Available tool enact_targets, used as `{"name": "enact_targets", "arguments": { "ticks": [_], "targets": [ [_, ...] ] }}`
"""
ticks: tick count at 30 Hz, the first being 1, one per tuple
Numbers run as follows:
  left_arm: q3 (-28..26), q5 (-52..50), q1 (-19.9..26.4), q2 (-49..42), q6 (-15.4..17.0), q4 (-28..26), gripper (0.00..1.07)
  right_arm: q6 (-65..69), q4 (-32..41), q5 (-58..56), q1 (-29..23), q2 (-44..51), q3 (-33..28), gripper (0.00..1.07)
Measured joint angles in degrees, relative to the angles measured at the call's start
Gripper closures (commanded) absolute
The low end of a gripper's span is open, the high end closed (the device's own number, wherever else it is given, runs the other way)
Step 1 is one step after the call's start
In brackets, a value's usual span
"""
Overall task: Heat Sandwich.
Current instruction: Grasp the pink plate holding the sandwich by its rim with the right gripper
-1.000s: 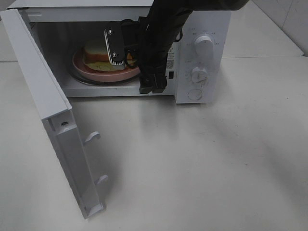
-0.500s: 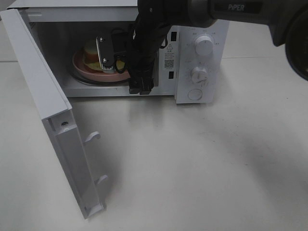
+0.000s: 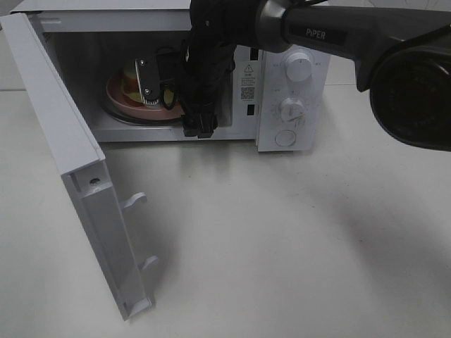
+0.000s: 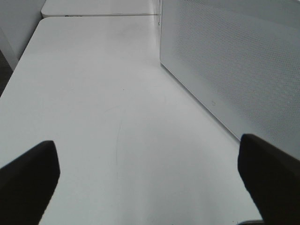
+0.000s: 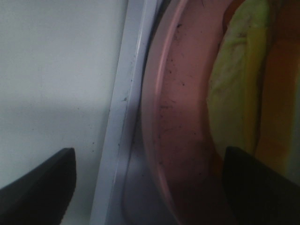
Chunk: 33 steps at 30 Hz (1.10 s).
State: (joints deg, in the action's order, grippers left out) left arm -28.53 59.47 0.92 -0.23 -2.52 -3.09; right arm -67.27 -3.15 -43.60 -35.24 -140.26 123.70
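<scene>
Sandwich (image 3: 132, 79) on pink plate (image 3: 120, 104), inside open microwave (image 3: 296, 42), on the turntable at the cavity's left, far on the bench (image 3: 282, 239). Door (image 3: 63, 155) swung wide toward the near left. Right hand (image 3: 149, 90) inside the cavity mouth, fingers spread, nothing pinched, just beside the plate's near-right rim. Left hand (image 4: 150, 183) also spread and holding nothing, low over bare bench beside a perforated white panel (image 4: 234, 61). Judged step: moving the right hand further into the cavity after setting the plate down, ahead of shutting the door. For a clean withdrawal afterwards: keep fingers spread, lift slightly off the plate rim, retreat straight toward the near side without dragging the plate off centre, clear the cavity's right wall and the control panel with its two dials (image 3: 299, 67) before swinging aside. Door to be pushed only once the arm is fully out. From the high view: whole layout, door angle, arm position across the opening, but sandwich largely hidden behind the hand. From the right wrist view: close detail of the plate rim, yellow and pale green filling, dark finger tips at both edges, and the turntable edge; no door, no dials. From the left wrist view: neither sandwich nor plate.
</scene>
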Motion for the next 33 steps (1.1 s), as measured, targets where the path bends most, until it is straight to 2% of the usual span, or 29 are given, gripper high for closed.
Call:
{"name": "enact_targets", "arguments": {
  "ticks": [9,15,27,33],
  "targets": [
    [0.0,0.0,0.0,0.0,0.0,0.0,0.09,0.0,-1.3,-0.1,0.0,-0.6,0.1,0.28],
    [0.0,0.0,0.0,0.0,0.0,0.0,0.09,-0.1,-2.1,0.6,0.0,-2.5,4.3,0.29],
    [0.0,0.0,0.0,0.0,0.0,0.0,0.09,-0.4,-0.6,1.7,-0.6,-7.5,8.0,0.3],
    [0.0,0.0,0.0,0.0,0.0,0.2,0.09,-0.4,-0.4,1.3,-0.7,-8.1,8.1,0.36]
  ]
}}
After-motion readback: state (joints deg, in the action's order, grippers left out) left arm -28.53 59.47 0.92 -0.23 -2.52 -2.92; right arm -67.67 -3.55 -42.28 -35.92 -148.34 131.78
